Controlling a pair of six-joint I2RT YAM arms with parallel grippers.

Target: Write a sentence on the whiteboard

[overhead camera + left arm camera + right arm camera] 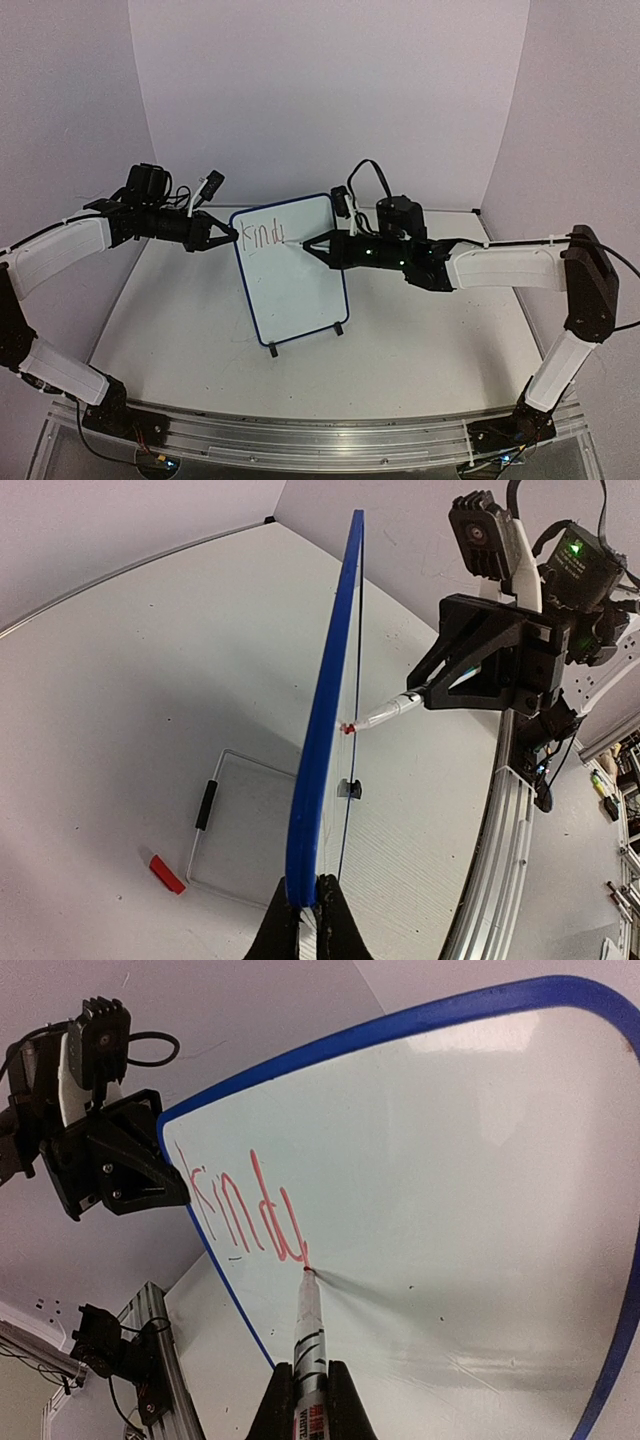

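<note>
The whiteboard (295,275) stands upright on two black feet at the table's middle, blue-framed. Red letters "kind" (263,236) run along its top left; in the right wrist view they (240,1205) read large. My left gripper (228,236) is shut on the board's upper left edge; the left wrist view shows the blue edge (320,750) pinched between its fingers (278,930). My right gripper (312,243) is shut on a white marker (308,1345) whose red tip touches the board just after the "d". The marker also shows in the left wrist view (385,712).
A red marker cap (166,873) lies on the table behind the board, beside the board's thin wire support with a black sleeve (206,805). The metal rail (320,440) runs along the near edge. Purple walls close the back and sides.
</note>
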